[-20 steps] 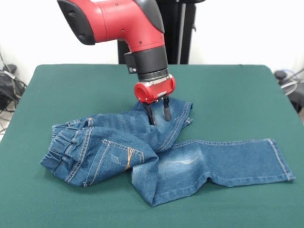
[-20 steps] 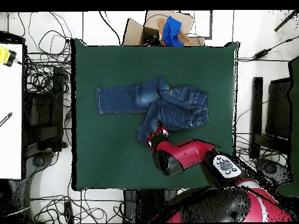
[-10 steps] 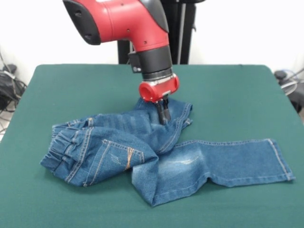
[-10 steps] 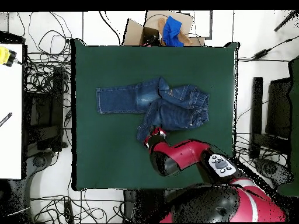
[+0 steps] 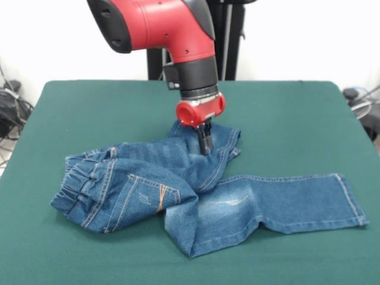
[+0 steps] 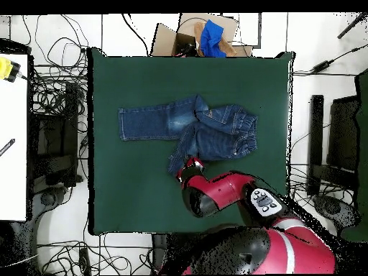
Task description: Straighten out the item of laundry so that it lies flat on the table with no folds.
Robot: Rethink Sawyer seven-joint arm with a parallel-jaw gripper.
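Fingers of the gripper [image 5: 205,142], spread a second ago, now appear pinched on the faded middle of the folded-back leg of the jeans [image 5: 196,187], which lie bunched mid-table [image 5: 285,113], other leg pointing to 3 o'clock, so unfolding can start.

You see a glossy red arm [image 5: 155,25] with rounded shells and a black oval cap. Below it sits a black cylindrical wrist, then a silver ring, then a short red drum carrying the small black gripper [image 5: 205,141].
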